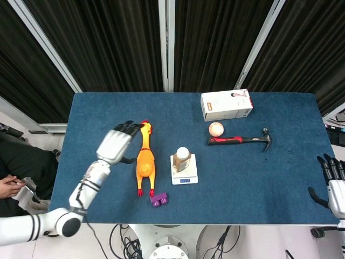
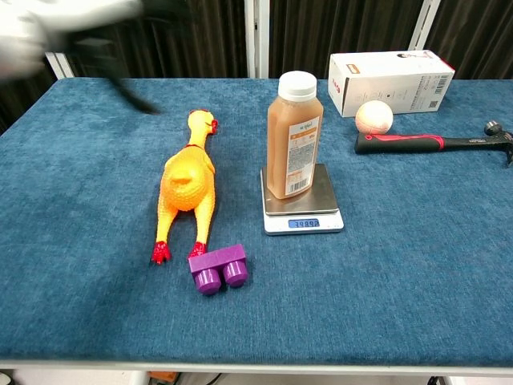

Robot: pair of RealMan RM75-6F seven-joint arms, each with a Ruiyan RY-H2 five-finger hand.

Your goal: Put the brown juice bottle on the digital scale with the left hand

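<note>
The brown juice bottle with a white cap stands upright on the digital scale, whose display is lit. From above, the bottle sits on the scale near the table's middle. My left hand hovers well to the left of the bottle, beyond the rubber chicken, fingers apart and holding nothing. It shows only as a blur at the top left in the chest view. My right hand hangs off the table's right edge, fingers apart and empty.
A yellow rubber chicken lies left of the scale, with a purple block at its feet. A white box, a ball and a red-handled hammer lie at the back right.
</note>
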